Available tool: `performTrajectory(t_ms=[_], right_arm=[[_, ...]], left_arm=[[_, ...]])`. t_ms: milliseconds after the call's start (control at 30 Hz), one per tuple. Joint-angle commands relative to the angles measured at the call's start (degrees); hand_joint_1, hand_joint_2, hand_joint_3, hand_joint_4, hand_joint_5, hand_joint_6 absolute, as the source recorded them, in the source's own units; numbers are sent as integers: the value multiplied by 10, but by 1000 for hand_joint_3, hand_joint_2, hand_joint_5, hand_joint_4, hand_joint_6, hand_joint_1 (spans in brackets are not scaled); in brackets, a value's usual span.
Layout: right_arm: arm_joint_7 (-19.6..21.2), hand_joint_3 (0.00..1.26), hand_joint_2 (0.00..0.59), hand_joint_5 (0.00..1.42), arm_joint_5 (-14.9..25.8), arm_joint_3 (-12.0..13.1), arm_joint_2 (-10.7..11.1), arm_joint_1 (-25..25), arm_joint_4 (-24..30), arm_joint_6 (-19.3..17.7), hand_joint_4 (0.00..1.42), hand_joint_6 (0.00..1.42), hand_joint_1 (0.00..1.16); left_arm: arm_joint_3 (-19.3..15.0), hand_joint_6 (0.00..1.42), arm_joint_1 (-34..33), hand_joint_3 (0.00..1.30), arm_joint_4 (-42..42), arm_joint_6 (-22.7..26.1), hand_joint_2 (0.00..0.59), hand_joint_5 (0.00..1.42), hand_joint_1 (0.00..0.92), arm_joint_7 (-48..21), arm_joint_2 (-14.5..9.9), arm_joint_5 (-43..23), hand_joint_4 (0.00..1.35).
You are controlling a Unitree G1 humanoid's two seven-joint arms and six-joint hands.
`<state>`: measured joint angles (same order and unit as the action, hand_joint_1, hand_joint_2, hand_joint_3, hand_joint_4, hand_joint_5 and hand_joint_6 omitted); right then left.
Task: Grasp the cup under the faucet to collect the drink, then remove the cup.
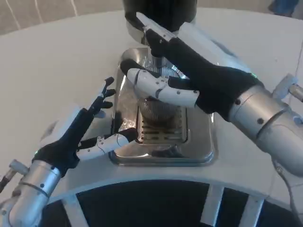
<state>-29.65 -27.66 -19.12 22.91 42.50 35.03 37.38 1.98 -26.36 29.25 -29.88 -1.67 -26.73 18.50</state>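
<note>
cup (158, 106): upright on the drip tray (199, 146), long axis vertical, directly below the dispenser (161, 14) at 12 o'clock
right robot hand (189, 78): open, raised near the dispenser above cup, not grasping it
left robot hand (85, 130): released, fingers spread, at 8 o'clock of cup, beside tray edge above the counter (57, 61)
nearer: right, not yet on cup
next (judgement): grasp cup, then lift out toward 6 o'clock once filled

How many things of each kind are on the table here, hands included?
Hands: 2, left hand and right hand
Cups: 1, cup
Drip trays: 1, drip tray
Dispensers: 1, dispenser
Total: 5
</note>
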Motion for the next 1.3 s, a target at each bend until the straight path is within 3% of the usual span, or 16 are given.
performTrajectory(t_ms=[33, 367, 500, 800, 967, 1300], right_arm=[[-24, 0, 460, 0, 15, -11, -4, -11, 3, -4, 0, 0, 199], [-19, 0, 465, 0, 9, -11, -7, -22, 10, -3, 0, 0, 203], [-8, 0, 464, 0, -19, -13, 3, -32, 36, -17, 0, 0, 204], [19, 0, 461, 0, -39, 19, -8, -54, 67, -14, 0, 0, 206], [44, 0, 460, 0, -55, 43, -12, -61, 77, -26, 0, 0, 206], [77, 0, 458, 0, -87, 61, -21, -104, 99, -68, 0, 0, 209]], left_arm=[[8, 268, -18, 0, 27, -9, 34, 196, 187, 11, 2, 8, 0], [18, 268, -40, 0, 54, -13, 34, 198, 187, 19, 5, 8, 0], [17, 268, -41, 0, 56, -16, 34, 199, 187, 18, 4, 7, 0], [15, 258, -43, 0, 61, -20, 35, 199, 188, 14, 1, 2, 0], [17, 255, -44, 0, 60, -23, 37, 200, 190, 12, 3, 2, 0], [24, 254, -43, 0, 60, -24, 37, 200, 191, 4, 5, 2, 0]])
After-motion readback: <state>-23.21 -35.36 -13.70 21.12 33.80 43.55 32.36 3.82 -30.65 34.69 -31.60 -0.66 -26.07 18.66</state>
